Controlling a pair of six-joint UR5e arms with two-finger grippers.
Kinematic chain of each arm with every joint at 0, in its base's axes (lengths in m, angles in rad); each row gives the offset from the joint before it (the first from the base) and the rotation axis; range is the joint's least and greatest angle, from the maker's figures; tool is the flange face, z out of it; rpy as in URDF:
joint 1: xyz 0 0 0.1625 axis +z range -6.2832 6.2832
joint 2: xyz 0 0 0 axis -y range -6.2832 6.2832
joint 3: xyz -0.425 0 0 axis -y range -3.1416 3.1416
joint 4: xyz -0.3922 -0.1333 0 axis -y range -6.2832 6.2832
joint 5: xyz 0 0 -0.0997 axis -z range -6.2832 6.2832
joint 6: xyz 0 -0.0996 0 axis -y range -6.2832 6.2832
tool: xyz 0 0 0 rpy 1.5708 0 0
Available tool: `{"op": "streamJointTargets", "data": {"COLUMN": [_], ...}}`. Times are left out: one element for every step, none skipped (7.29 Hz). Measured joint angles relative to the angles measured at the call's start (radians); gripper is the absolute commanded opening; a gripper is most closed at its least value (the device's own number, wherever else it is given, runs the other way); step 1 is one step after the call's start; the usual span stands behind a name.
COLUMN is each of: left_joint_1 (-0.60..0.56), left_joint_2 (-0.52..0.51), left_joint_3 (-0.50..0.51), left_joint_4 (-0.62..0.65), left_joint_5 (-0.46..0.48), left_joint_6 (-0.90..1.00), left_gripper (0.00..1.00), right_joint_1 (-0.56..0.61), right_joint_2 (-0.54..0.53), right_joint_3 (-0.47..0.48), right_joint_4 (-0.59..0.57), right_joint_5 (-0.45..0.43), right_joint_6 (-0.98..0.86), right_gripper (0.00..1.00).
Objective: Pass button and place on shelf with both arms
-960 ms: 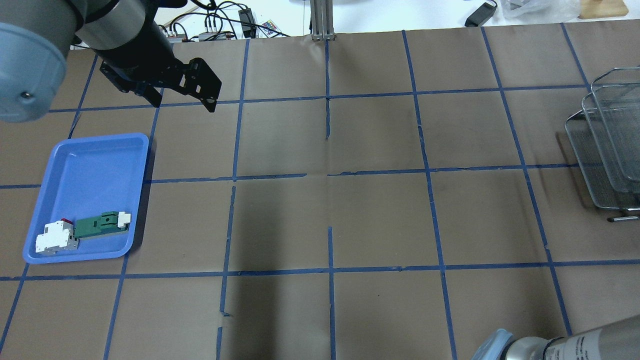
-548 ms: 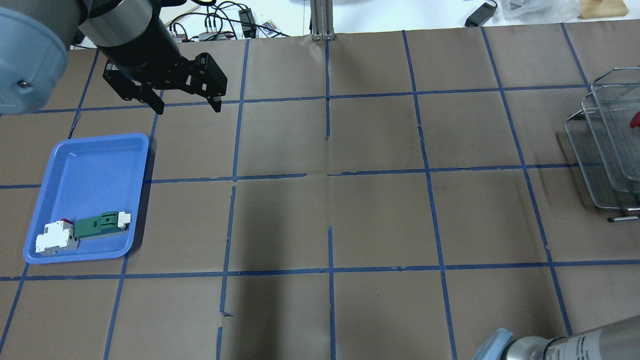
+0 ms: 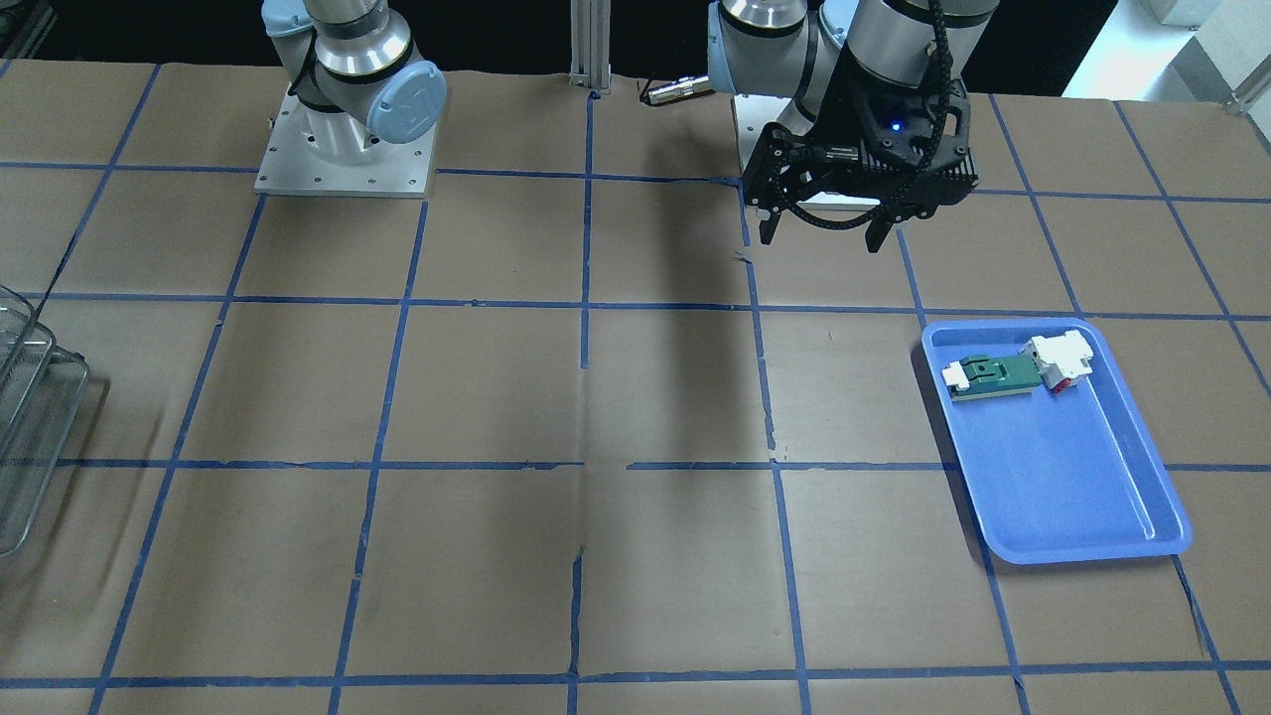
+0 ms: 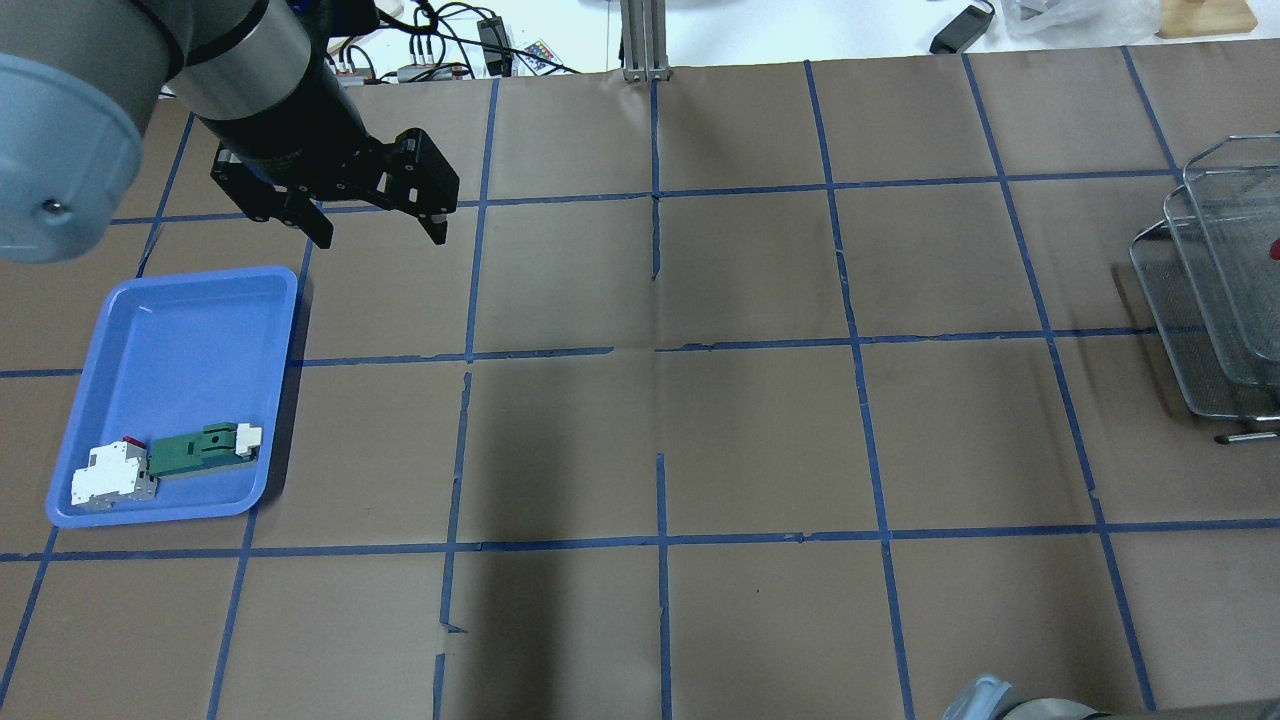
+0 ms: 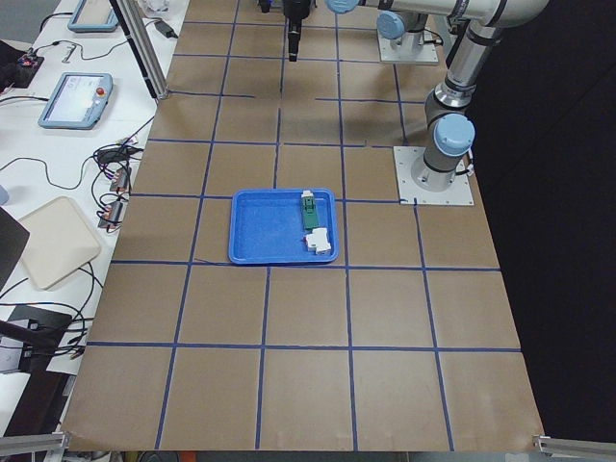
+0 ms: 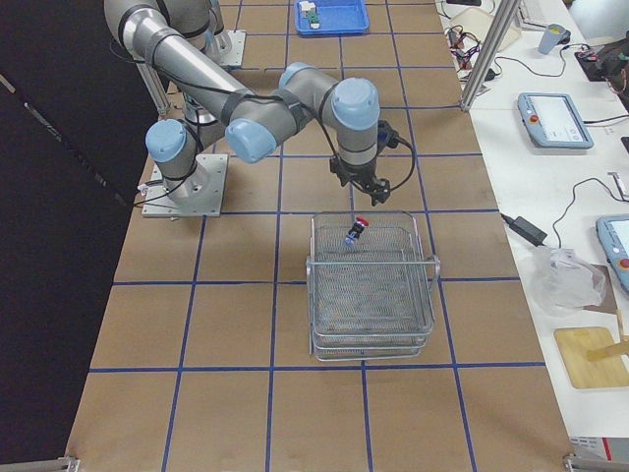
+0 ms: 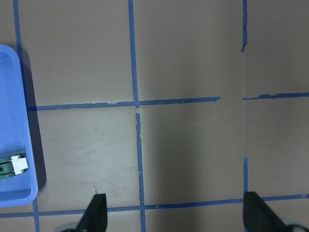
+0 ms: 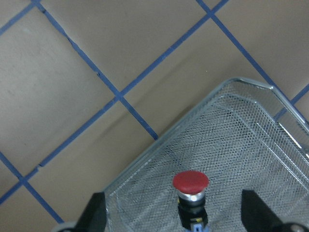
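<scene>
"Where was the button (image 8: pixel 191 181)?"

"In the top tier of the shelf (image 8: pixel 231 145), at three o'clock on the table (image 4: pixel 760 430). It sat close to the corner nearest the robot, lying on its side, red cap toward the tray side. It looked to me as though it lay on the mesh."

"And the right gripper (image 6: pixel 366 195)?"

"Just above it, pointing down, fingers wide apart, one either side of the button and touching nothing."

"So which step was that?"

"The very end of the placing, I'd say. The next move called for a straight lift, so that the fingers cleared the rim without knocking the button."

"The other arm?"

"The left gripper (image 4: pixel 380 238) hung over at about ten o'clock, also spread wide and holding nothing. It pointed down at bare table, just beyond the far corner of the tray (image 4: pixel 290 300). That tray, at eight o'clock, held the two other parts."
</scene>
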Motion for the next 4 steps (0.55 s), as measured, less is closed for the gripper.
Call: {"op": "streamJointTargets", "data": {"left_joint_1": [0.000, 0.000, 0.000, 0.000], "left_joint_2": [0.001, 0.001, 0.000, 0.000], "left_joint_3": [-0.002, -0.002, -0.001, 0.000], "left_joint_4": [0.001, 0.002, 0.002, 0.002], "left_joint_5": [-0.001, -0.002, -0.003, -0.003], "left_joint_6": [0.000, 0.000, 0.001, 0.001], "left_gripper": [1.00, 1.00, 1.00, 1.00], "right_joint_1": [0.094, 0.216, 0.354, 0.503], "right_joint_2": [-0.056, -0.101, -0.132, -0.146], "right_joint_3": [0.022, 0.036, 0.038, 0.034], "right_joint_4": [0.003, 0.004, 0.003, 0.002], "right_joint_5": [-0.019, -0.062, -0.120, -0.170], "right_joint_6": [0.155, 0.347, 0.542, 0.757], "right_gripper": [1.00, 1.00, 1.00, 1.00]}}
